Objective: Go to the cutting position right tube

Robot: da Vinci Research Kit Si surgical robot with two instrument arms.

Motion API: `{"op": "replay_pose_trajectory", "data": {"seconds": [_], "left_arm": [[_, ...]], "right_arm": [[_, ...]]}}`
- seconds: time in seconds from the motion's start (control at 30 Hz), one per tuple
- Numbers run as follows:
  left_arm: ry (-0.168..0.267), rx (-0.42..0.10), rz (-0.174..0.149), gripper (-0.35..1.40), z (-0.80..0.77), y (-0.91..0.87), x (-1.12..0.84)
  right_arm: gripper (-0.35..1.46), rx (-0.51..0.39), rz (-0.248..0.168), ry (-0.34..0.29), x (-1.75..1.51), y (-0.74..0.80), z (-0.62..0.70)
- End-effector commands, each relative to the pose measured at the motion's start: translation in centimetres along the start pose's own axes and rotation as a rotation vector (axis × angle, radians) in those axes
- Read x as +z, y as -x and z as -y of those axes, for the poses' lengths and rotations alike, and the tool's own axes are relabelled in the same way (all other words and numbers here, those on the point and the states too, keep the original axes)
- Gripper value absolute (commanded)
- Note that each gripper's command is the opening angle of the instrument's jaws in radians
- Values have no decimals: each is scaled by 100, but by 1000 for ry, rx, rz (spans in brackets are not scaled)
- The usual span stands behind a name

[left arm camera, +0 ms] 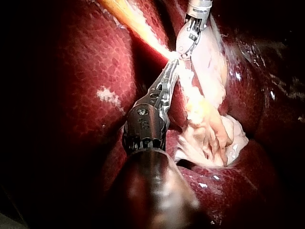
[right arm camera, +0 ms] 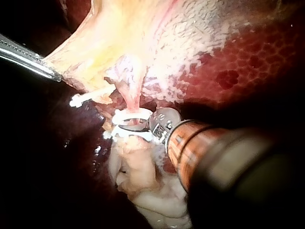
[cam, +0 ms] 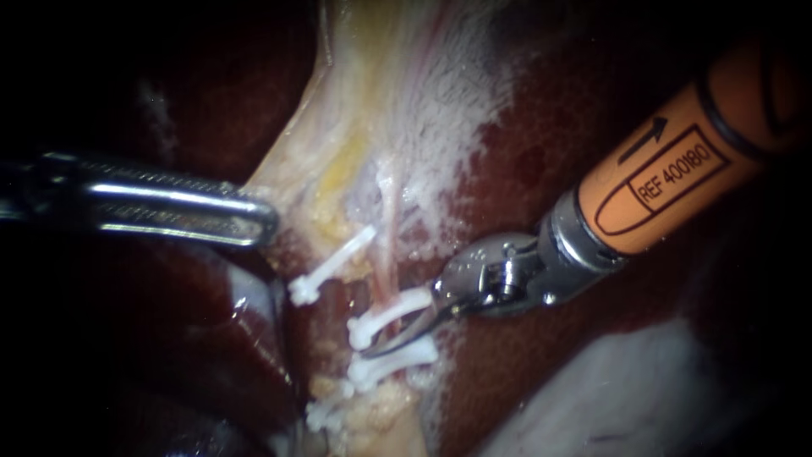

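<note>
Right instrument (cam: 391, 337), blades parted astride the right tube (cam: 390, 283) between its clips (cam: 385, 320) (intended cut site); left instrument (cam: 267, 222) clamps pale tissue (cam: 338, 144) beside the tube, tensioning it.

Endoscope and right wrist camera closely face the right tube (cam: 391, 254); left wrist camera faces liver (left arm camera: 71, 71).

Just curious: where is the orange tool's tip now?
In the endoscope view's centre, the right instrument has its tip between two white clips on the right tube.
</note>
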Motion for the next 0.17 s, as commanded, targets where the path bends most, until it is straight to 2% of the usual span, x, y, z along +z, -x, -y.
{"op": "replay_pose_trajectory", "data": {"seconds": [0.03,0.17], "left_arm": [[0,0,0,-35,0,0,0],[0,0,0,-35,0,0,0]], "right_arm": [[21,0,0,0,0,0,0],[23,-1,1,-1,0,0,0]]}}
